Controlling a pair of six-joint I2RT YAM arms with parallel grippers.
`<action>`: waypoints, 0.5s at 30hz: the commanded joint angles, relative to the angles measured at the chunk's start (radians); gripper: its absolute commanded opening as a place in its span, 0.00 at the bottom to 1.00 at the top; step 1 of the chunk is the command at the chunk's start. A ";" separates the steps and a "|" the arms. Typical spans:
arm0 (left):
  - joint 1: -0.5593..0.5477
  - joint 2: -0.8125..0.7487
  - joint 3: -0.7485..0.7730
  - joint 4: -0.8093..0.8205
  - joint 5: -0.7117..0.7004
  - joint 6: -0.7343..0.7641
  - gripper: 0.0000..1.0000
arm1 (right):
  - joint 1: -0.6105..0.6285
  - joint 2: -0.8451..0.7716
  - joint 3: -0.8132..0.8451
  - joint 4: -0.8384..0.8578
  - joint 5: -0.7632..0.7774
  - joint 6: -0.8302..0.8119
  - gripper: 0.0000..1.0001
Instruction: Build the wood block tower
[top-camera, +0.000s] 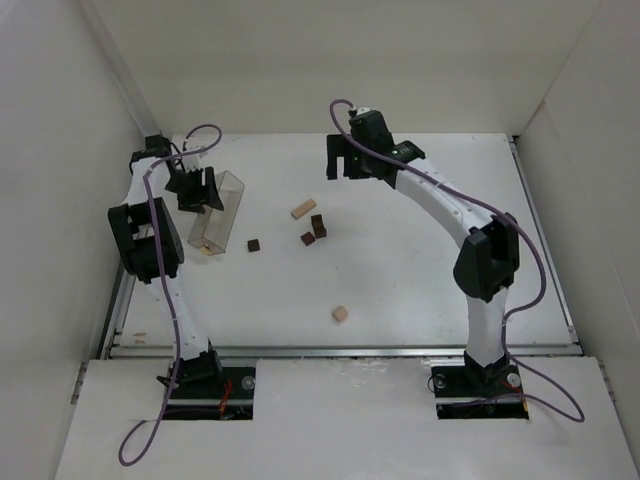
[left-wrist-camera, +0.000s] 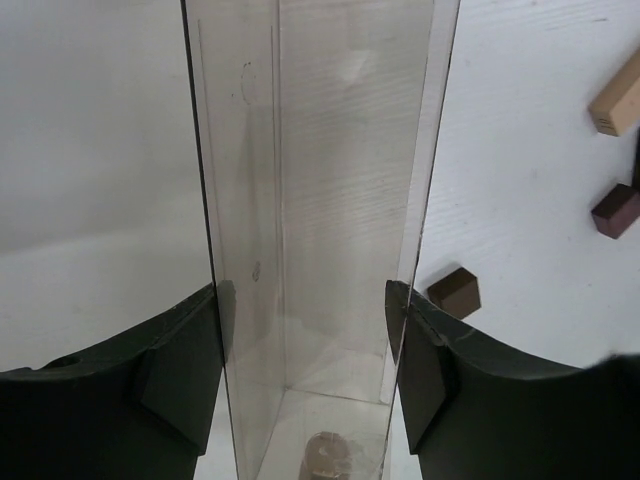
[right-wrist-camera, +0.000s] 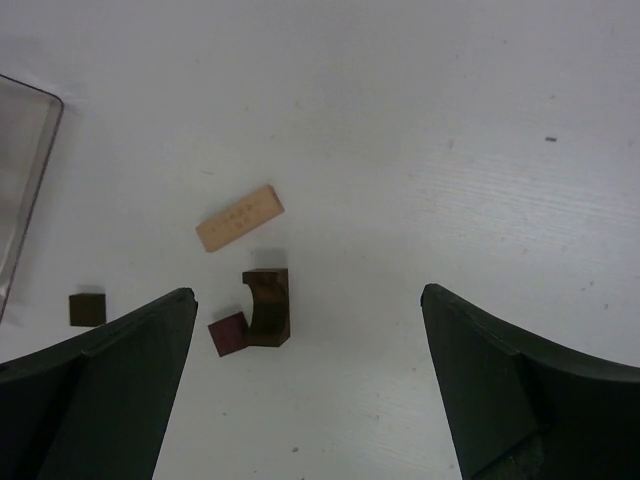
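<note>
**Left gripper (left-wrist-camera: 312, 350) pinches the clear plastic box (left-wrist-camera: 330, 150); right gripper (top-camera: 345, 168) jaws spread.**
Tan slab (top-camera: 303, 209) and dark brown cubes (top-camera: 253, 244) lie loose on the table (top-camera: 400, 285); a short cylinder (left-wrist-camera: 322, 452) sits inside the box.

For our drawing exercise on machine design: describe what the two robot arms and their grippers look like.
Both the left arm and right arm have slim white links with bulky black joint housings. A purple cable loops loosely along each arm. The left gripper and right gripper each have two dark, matte, wedge-shaped fingers. No markings are visible.
</note>
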 joint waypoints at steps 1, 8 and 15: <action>-0.029 0.019 -0.032 -0.035 0.099 0.025 0.37 | 0.016 0.024 -0.020 -0.179 -0.023 0.055 1.00; 0.029 -0.014 -0.130 0.060 -0.016 -0.029 1.00 | 0.054 -0.318 -0.468 -0.276 -0.271 -0.131 1.00; 0.011 -0.140 -0.098 0.129 -0.129 0.008 1.00 | 0.312 -0.527 -0.694 -0.388 -0.257 -0.004 1.00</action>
